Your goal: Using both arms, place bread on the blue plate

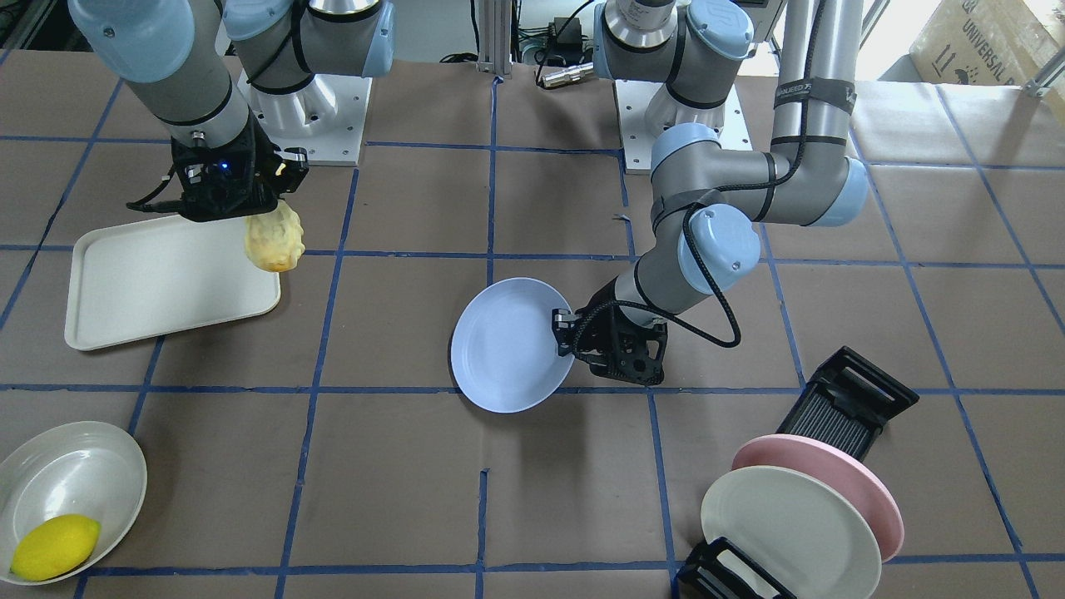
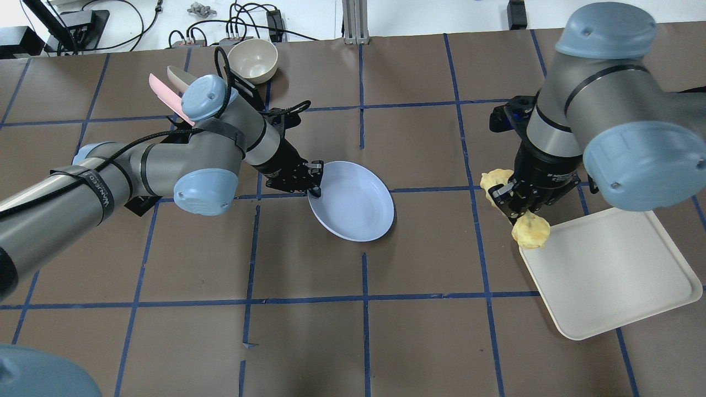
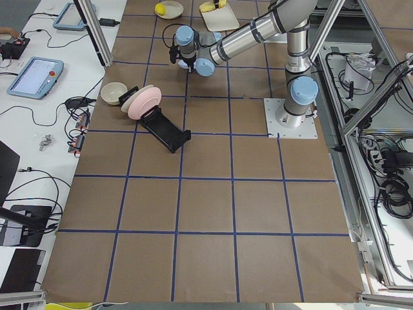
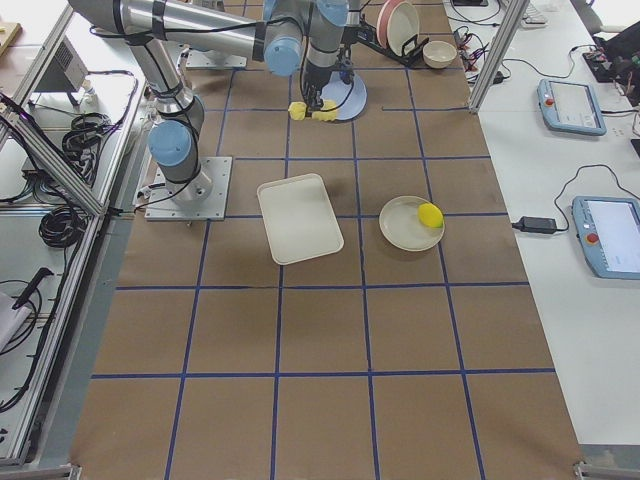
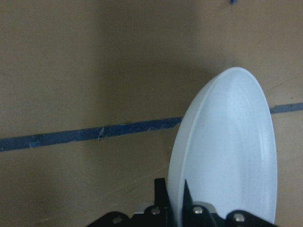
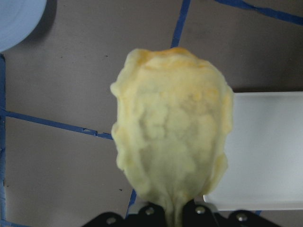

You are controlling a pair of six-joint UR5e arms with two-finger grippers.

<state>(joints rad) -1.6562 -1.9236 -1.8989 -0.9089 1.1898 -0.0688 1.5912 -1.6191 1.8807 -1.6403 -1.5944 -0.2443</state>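
My left gripper (image 2: 314, 182) is shut on the rim of the pale blue plate (image 2: 356, 201), which is tilted above the table's middle; it also shows in the front view (image 1: 507, 343) and fills the left wrist view (image 5: 232, 156). My right gripper (image 2: 510, 201) is shut on the pale-yellow bread (image 2: 530, 230), held in the air over the near corner of the cream tray (image 2: 606, 270). The bread hangs lengthwise in the right wrist view (image 6: 173, 142) and shows in the front view (image 1: 274, 237). The bread is well to the right of the plate in the overhead view.
A cream bowl (image 1: 50, 466) with a yellow lemon (image 1: 54, 545) sits on the table. A black rack (image 1: 849, 408) holds a pink plate (image 1: 865, 482) and a cream plate (image 1: 782, 524). A small cream bowl (image 2: 252, 59) stands at the back.
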